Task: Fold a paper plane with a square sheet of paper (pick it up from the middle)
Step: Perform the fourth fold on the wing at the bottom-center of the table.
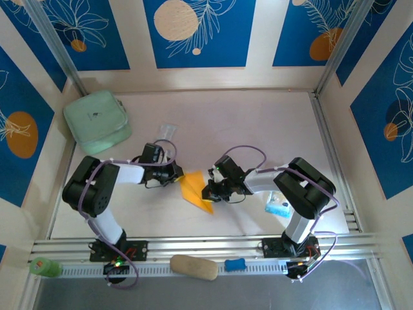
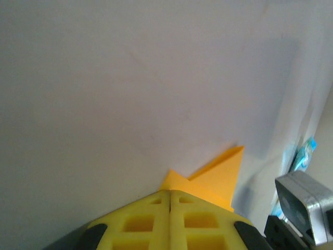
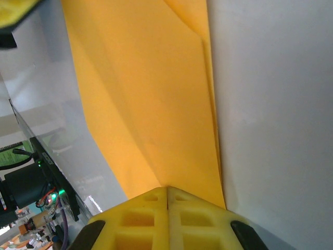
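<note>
Currently I'm mid-fold: the square sheet of paper [image 1: 194, 189], creased to a point, lies centre-frame on the tabletop [image 1: 258, 129]. The left end effector [image 1: 173, 173] and right end effector [image 1: 211, 192] are both pressed together, tips at opposite edges of the paper. Next, I reckon, comes pressing the crease flat.

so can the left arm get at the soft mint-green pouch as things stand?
Probably yes: bare table lies between the left gripper and the mint-green pouch, though the gripper is shut at the folded orange-yellow paper sheet.
</note>
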You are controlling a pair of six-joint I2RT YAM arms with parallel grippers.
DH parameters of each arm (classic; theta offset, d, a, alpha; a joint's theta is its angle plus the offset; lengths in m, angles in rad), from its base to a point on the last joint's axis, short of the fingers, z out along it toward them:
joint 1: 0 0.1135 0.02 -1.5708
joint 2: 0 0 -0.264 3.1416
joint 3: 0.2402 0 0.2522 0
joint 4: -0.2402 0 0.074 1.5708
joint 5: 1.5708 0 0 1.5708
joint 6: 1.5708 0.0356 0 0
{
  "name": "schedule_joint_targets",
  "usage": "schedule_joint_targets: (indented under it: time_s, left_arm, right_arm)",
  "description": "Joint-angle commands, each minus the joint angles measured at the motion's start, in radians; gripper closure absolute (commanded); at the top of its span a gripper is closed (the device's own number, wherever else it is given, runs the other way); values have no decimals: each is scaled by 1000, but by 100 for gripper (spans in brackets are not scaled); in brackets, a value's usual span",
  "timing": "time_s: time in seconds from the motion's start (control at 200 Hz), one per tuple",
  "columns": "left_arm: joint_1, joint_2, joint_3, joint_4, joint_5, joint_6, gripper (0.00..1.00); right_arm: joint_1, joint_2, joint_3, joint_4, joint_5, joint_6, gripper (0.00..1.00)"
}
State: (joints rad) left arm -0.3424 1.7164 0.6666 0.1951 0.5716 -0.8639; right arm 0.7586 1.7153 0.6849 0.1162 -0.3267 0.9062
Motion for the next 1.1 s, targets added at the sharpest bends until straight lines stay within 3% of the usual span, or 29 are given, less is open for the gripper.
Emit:
schedule_joint_targets:
  time_s: [0.0, 0.245, 0.425, 0.695, 1.095]
  left_arm:
    - [56, 8, 10, -45, -62, 46, 99]
    - [48, -141, 37, -96, -53, 28, 97]
    - [-13, -217, 33, -88, -35, 22, 94]
    - [-135, -83, 24, 50, 17, -19, 94]
    - [-136, 53, -22, 57, -7, -43, 97]
  right_arm:
    - [7, 3, -43, -164, 35, -10, 100]
    - [5, -5, -30, -177, 39, -15, 100]
    - [5, -13, -17, -190, 43, -20, 100]
    - [2, -27, -6, -207, 47, -26, 100]
    - [2, -62, 81, -254, 35, -47, 100]
